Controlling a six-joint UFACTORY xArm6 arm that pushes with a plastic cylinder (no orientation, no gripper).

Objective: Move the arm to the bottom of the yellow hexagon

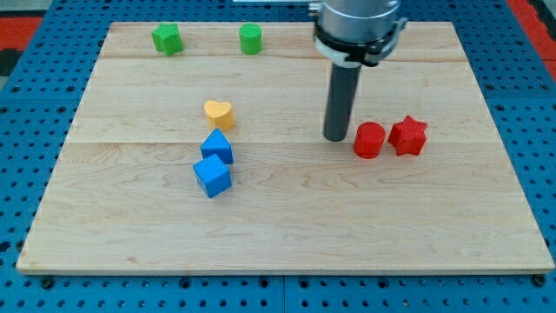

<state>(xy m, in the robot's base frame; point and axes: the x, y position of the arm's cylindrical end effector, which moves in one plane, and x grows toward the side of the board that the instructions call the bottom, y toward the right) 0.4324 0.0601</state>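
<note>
Blue cube (212, 176) nearest camera, far toward view's left of my tip (336, 138). Only yellow block (218, 113) looks heart-shaped, lying leftward, slightly higher; tip bare, grasping nothing, just beside red cylinder (369, 139)

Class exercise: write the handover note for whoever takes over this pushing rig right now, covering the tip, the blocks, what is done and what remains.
My tip rests on the board just to the view's left of the red cylinder-like block, which sits beside the red star.
The only yellow block looks heart-shaped rather than hexagonal; it lies left of centre, above the two blue blocks.
Two green blocks sit along the view's top edge.
Done: nothing visible yet.
Left: bring my tip to the yellow block's lower side, into the narrow space above the upper blue block.
</note>
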